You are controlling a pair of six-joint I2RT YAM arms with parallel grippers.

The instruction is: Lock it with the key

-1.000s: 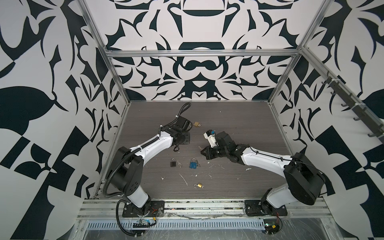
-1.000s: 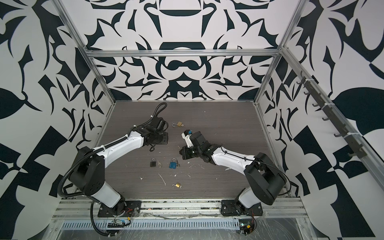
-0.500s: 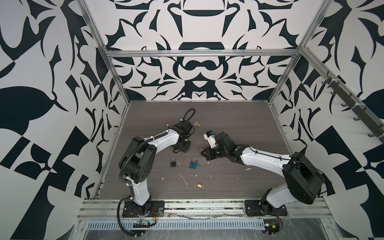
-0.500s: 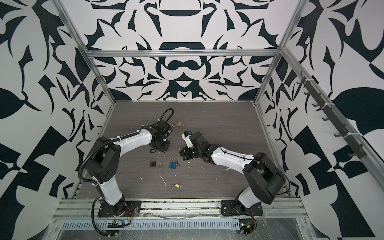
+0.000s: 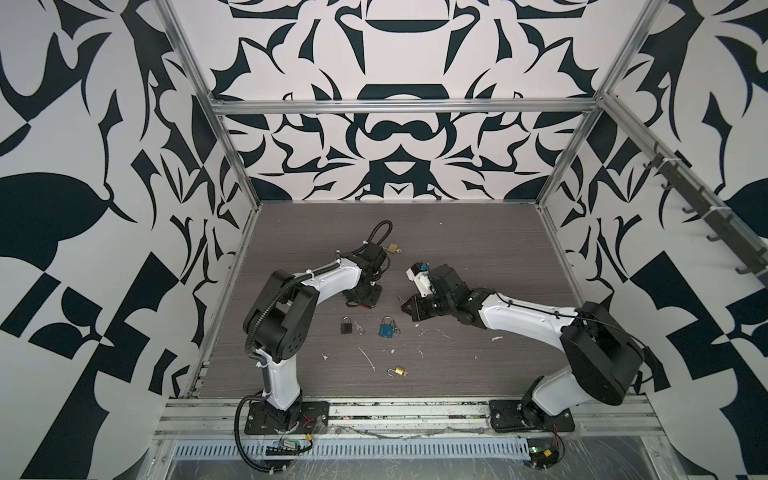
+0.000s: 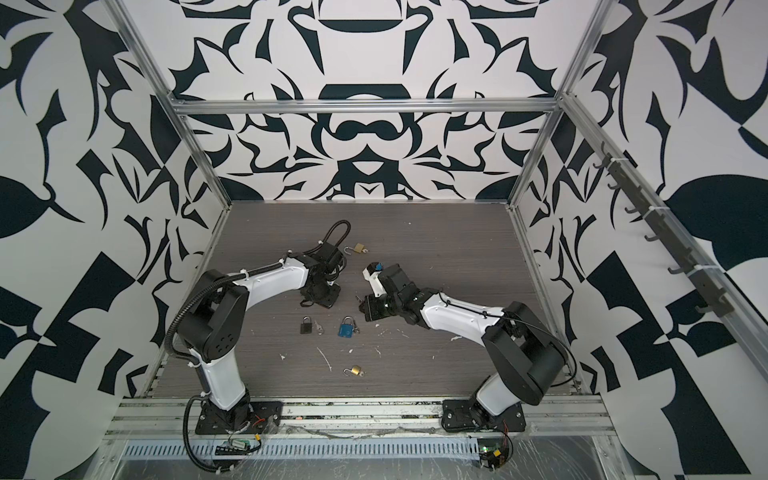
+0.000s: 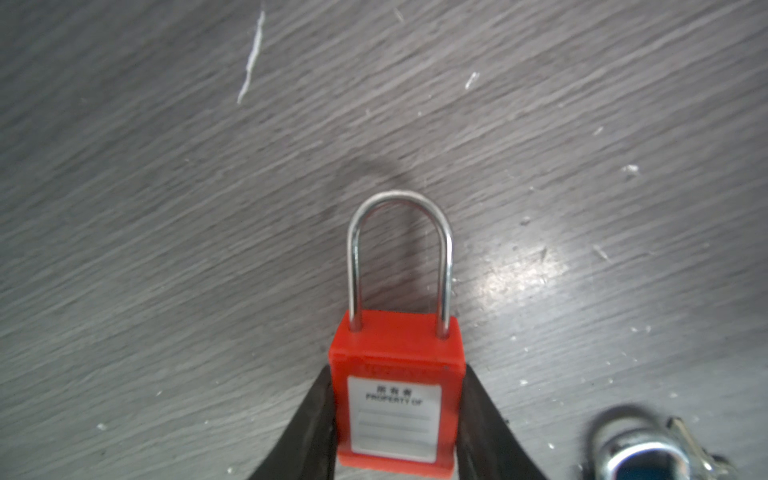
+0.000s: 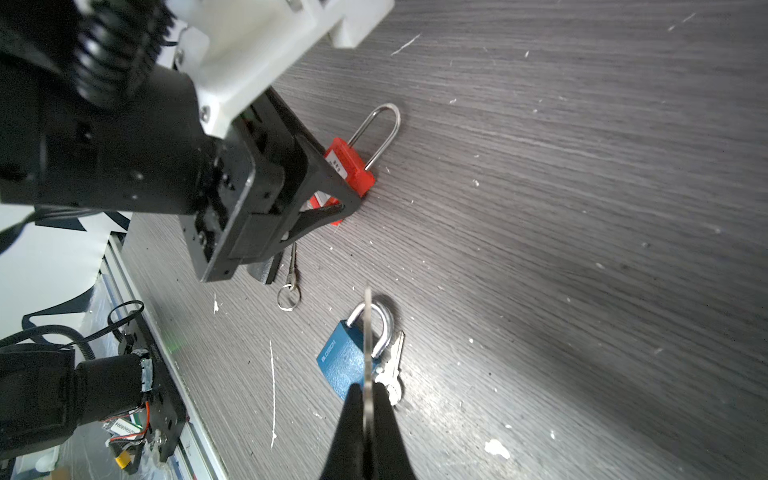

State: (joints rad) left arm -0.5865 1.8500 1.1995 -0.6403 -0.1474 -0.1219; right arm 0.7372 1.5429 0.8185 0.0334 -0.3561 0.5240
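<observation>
A red padlock (image 7: 397,390) with a white label lies low on the table, both legs of its steel shackle (image 7: 400,208) seated in the body. My left gripper (image 7: 397,440) is shut on its body, one black finger pressed against each side. In both top views that gripper (image 5: 365,297) (image 6: 322,297) points down at mid-table. My right gripper (image 8: 367,399) is shut on a thin silver key (image 8: 367,332), seen edge-on. It hovers to the right of the left gripper (image 8: 291,187) and the red padlock (image 8: 351,170), a short gap apart.
A blue padlock (image 5: 386,328) (image 8: 345,361) with a key (image 8: 390,365) beside it lies just in front of the grippers. A black padlock (image 5: 346,325) lies to its left. Brass padlocks lie at the back (image 5: 392,248) and front (image 5: 400,370). A key ring (image 8: 289,297) lies beside the black padlock.
My left arm has swung its elbow in and brought its gripper with the red padlock nearer and down to the table. The right arm has barely moved.
</observation>
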